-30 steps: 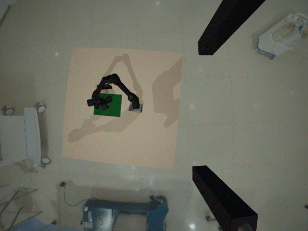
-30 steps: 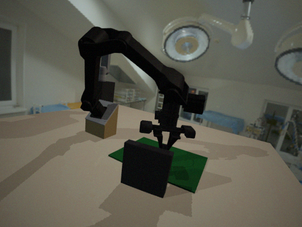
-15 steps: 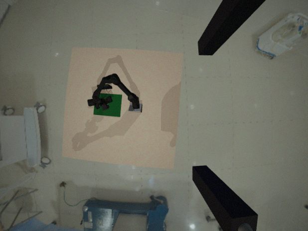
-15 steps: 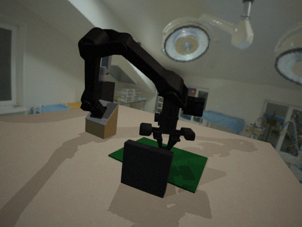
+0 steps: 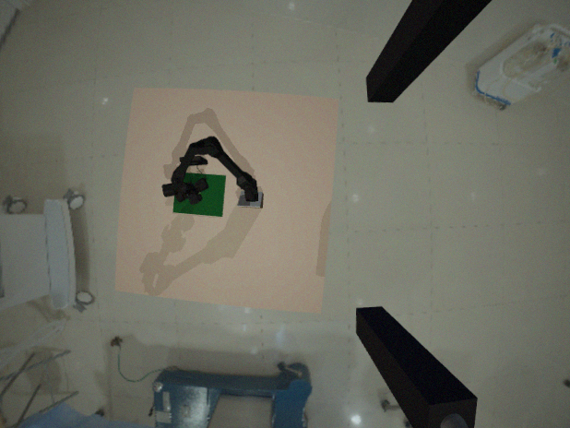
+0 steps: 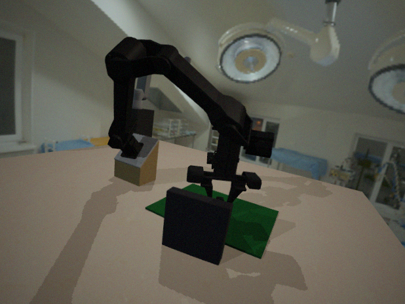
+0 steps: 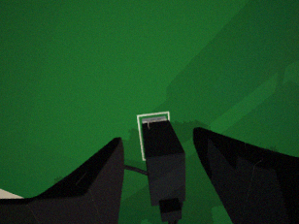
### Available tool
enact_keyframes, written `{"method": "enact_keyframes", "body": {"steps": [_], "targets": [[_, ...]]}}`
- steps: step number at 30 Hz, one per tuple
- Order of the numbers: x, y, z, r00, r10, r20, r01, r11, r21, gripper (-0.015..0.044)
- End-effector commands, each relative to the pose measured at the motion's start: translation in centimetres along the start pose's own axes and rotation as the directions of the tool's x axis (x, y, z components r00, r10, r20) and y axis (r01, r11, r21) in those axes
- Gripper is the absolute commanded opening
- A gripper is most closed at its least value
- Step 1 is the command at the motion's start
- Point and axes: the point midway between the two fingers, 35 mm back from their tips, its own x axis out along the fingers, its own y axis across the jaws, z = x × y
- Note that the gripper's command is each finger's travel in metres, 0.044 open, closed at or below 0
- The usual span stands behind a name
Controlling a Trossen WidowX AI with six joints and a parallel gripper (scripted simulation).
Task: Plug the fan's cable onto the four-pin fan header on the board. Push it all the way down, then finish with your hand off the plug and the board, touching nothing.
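The gripper (image 7: 157, 175) stands part open, gaps visible on both sides of the plug (image 7: 164, 162), holding nothing. The plug stands on the header (image 7: 153, 118), outlined white on the green board (image 7: 78, 59); seating depth cannot be judged from the wrist view. The fingers flank the plug closely. The fan (image 6: 196, 224) stands upright at the board's near edge, and its cable (image 7: 134, 170) runs off beside the left finger. Risks: a retreat that is not straight up could clip the plug body or snag the cable, tilting or unseating the connector. If the plug is only partly down, releasing now leaves the insertion incomplete.
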Motion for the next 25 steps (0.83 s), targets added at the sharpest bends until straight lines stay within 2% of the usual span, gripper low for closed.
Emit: {"method": "enact_keyframes", "body": {"steps": [1,7,13,20,25], "targets": [[0.0,0.0,0.0,1.000,0.000,0.000,0.000,1.000,0.000,0.0260],[-5.5,-0.1,0.0,1.000,0.003,0.001,-0.003,1.000,-0.005,0.0260],[-5.6,-0.4,1.1,1.000,0.001,0.003,-0.001,1.000,-0.006,0.0260],[-5.6,-1.8,11.7,1.000,0.000,0.007,0.000,1.000,-0.006,0.0260],[-5.6,-1.8,12.0,1.000,0.001,0.007,0.000,1.000,-0.006,0.0260]]}}
